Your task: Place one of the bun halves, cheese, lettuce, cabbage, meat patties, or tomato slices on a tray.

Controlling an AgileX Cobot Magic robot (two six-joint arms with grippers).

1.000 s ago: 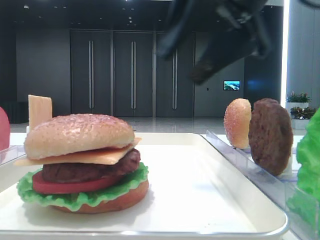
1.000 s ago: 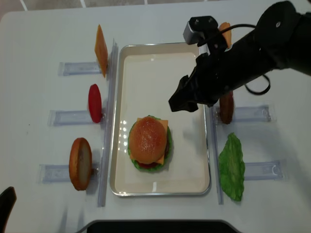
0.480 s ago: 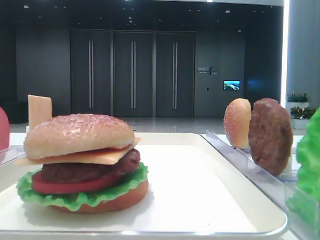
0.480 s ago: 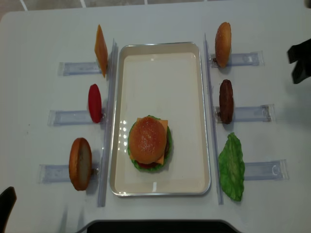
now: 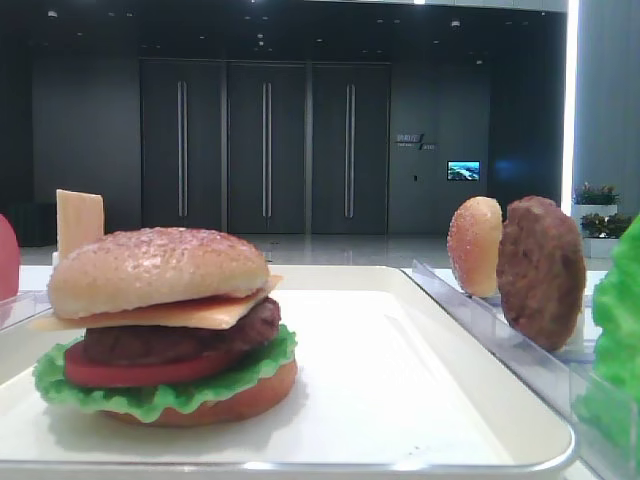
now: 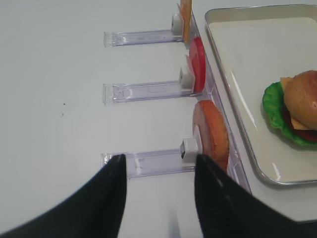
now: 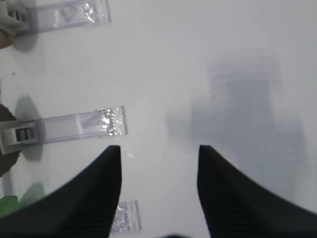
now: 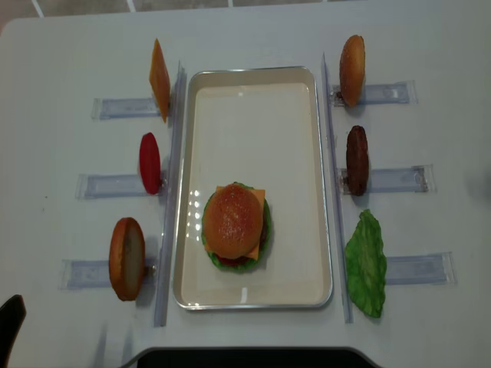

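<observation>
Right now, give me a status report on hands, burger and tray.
Left hand open, empty. Right hand open, empty, over bare table. Burger stacked on tray. Nothing in the way.

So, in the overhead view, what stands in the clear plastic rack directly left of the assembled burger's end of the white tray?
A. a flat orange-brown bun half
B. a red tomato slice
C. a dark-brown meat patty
A: the flat orange-brown bun half stands on edge left of the assembled burger; the red tomato slice is one rack further back.

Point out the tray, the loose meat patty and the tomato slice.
tray point(image 8: 253, 123): overhead view, bare floor.
meat patty point(image 8: 357, 159): overhead view, middle of its upright edge.
tomato slice point(image 8: 149, 162): overhead view, middle of its red edge.
</observation>
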